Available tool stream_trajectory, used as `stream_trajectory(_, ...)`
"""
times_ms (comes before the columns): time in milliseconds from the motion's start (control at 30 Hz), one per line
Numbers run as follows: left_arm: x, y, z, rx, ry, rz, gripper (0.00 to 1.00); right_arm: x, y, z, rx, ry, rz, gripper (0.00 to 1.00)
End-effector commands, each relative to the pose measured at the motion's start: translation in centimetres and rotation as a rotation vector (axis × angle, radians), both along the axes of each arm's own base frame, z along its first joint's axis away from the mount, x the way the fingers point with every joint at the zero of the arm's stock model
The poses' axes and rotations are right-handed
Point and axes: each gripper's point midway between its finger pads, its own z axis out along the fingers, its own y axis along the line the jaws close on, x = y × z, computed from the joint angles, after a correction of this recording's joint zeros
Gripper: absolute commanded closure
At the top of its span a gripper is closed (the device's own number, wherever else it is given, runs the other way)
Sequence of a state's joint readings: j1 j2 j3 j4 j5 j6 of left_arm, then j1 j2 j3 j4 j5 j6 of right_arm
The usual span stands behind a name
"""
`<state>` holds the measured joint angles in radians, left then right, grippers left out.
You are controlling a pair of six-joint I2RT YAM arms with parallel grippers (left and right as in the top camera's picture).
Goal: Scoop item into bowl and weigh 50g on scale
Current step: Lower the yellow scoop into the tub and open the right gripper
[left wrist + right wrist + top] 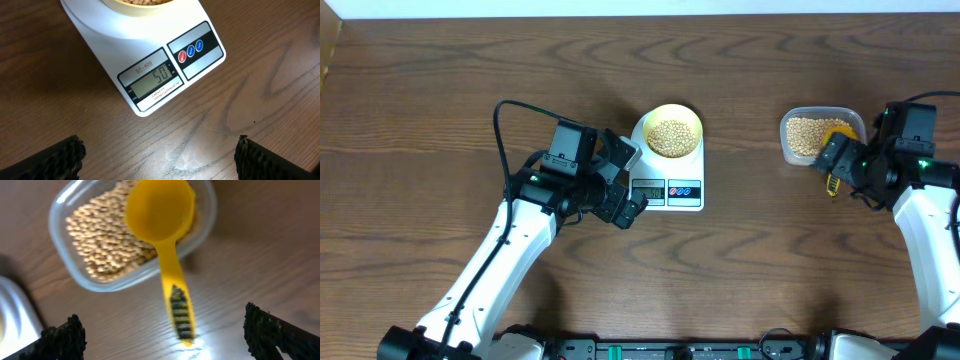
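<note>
Small tan beans point(672, 137) sit in the pale-yellow round bowl point(648, 128) on the flat white scale point(692, 168), just above centre of the overhead frame; its display point(152, 80) reads 50. Weighing looks finished. My left gripper point(160, 152) and right gripper point(162, 335) gape wide, empty; next, I'd withdraw gently

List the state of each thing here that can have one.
White flat kitchen scale: on, display reads 50.
Small round pale-yellow bowl: on the scale, holding small round tan-beige beans.
Clear rectangular plastic tub: uncovered, partly filled with the same beans.
Bright yellow plastic scoop: empty, head in the tub, handle out over its rim.
Left gripper: open, empty.
Right gripper: open, fingers either side of the scoop handle, not touching.
</note>
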<state>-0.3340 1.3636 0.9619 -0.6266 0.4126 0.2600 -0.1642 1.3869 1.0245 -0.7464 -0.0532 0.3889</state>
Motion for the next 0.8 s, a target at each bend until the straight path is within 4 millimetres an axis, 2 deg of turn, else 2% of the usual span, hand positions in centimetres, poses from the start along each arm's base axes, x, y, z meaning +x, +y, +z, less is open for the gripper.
stream_trajectory(0,0.1,0.2,-0.3,0.013,0.001,-0.001,0.02,-1.0,-1.5,-0.7,-0.074,0.052,-0.047,0.01)
stream_trajectory(100,0.1,0.2,-0.3,0.013,0.001,-0.001,0.02,-1.3,-1.5,-0.6,-0.079,0.057,-0.050,0.01)
stream_trajectory(233,0.1,0.2,-0.3,0.013,0.001,-0.001,0.02,-1.0,-1.6,0.8,-0.089,0.002,-0.051,0.01)
stream_trajectory(367,0.1,0.2,-0.3,0.013,0.001,-0.001,0.02,0.2,-1.8,4.0,-0.149,-0.133,0.013,0.01)
stream_trajectory(533,0.1,0.2,-0.3,0.013,0.001,-0.001,0.02,0.7,-1.9,7.4,-0.236,-0.254,0.097,0.01)
stream_trajectory(767,0.1,0.2,-0.3,0.013,0.001,-0.001,0.02,0.6,-2.0,7.9,-0.248,-0.266,0.099,0.01)
